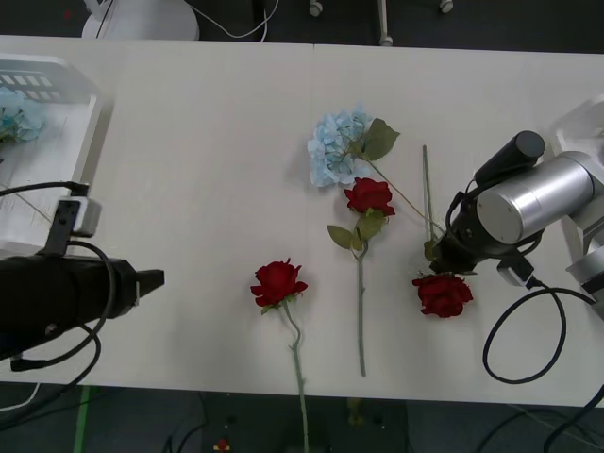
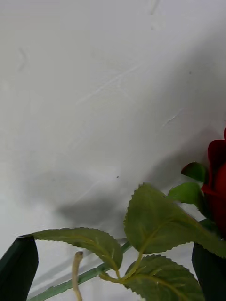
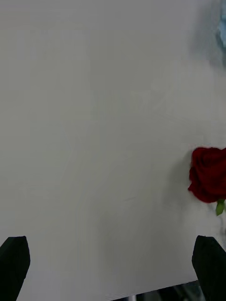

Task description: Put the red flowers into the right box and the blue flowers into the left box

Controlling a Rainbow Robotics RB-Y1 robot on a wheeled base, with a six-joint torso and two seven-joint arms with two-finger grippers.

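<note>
Three red flowers lie on the white table: one front centre (image 1: pixel 278 281), one mid-table (image 1: pixel 369 195), one on the right (image 1: pixel 442 293). My right gripper (image 1: pixel 444 253) is low over that right rose's stem just behind the bloom. In the right wrist view it (image 2: pixel 113 277) is open, its black fingertips (image 2: pixel 19 268) on either side of the stem and leaves (image 2: pixel 155 225), with the bloom (image 2: pixel 217 183) alongside. A blue flower (image 1: pixel 338 146) lies at the centre back. My left gripper (image 1: pixel 151 280) (image 3: pixel 113 268) hovers open at the front left, the front rose (image 3: pixel 209 174) ahead of it.
The left box (image 1: pixel 80 132), a slotted white basket with blue blooms (image 1: pixel 19 115) inside, stands at the back left. A white corner of the right box (image 1: pixel 578 118) shows at the right edge behind my arm. The right rose's green stem (image 1: pixel 426 184) lies right of the blue flower.
</note>
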